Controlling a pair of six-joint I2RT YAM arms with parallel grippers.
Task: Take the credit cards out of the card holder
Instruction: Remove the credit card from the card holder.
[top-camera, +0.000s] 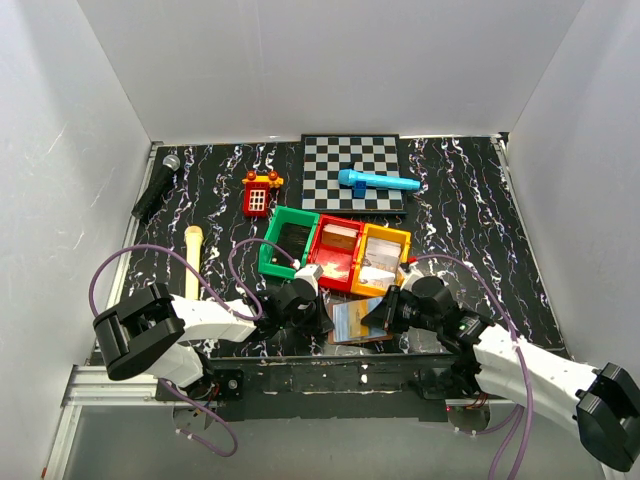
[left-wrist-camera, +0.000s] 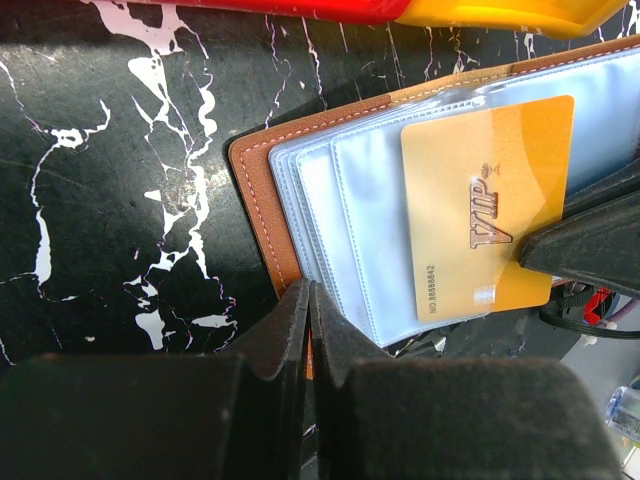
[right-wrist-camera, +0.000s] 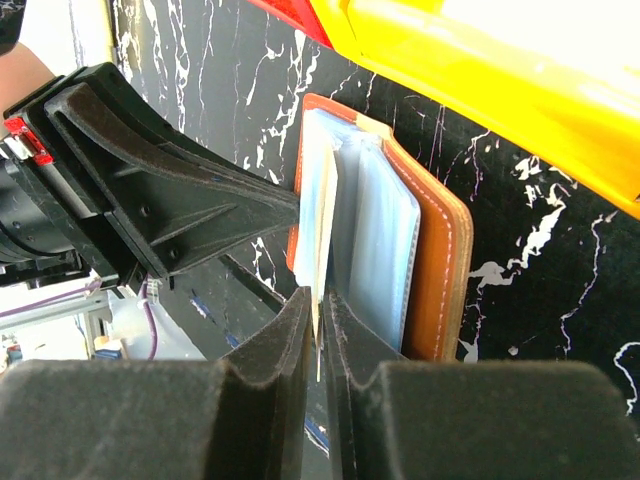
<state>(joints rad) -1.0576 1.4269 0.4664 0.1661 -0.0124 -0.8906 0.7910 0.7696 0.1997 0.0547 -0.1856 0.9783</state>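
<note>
The brown card holder (top-camera: 360, 322) lies open at the near edge, between both grippers. In the left wrist view its brown cover (left-wrist-camera: 262, 200) and pale blue pockets (left-wrist-camera: 370, 230) show, with a gold VIP credit card (left-wrist-camera: 490, 200) sticking partly out of a pocket. My left gripper (left-wrist-camera: 308, 300) is shut on the holder's brown edge. In the right wrist view the card holder (right-wrist-camera: 440, 270) stands edge-on and the card (right-wrist-camera: 325, 230) is a thin tan edge. My right gripper (right-wrist-camera: 320, 312) is closing on that card's edge. Both grippers also show in the top view, the left gripper (top-camera: 322, 318) and the right gripper (top-camera: 388, 312).
A green bin (top-camera: 288, 240), a red bin (top-camera: 338, 270) and an orange bin (top-camera: 400, 245) stand just behind the holder. Farther back are a chessboard (top-camera: 330, 175) with a blue pen-like tool (top-camera: 377, 181), a red toy (top-camera: 259, 194), a black microphone (top-camera: 157, 186) and a beige handle (top-camera: 192, 260).
</note>
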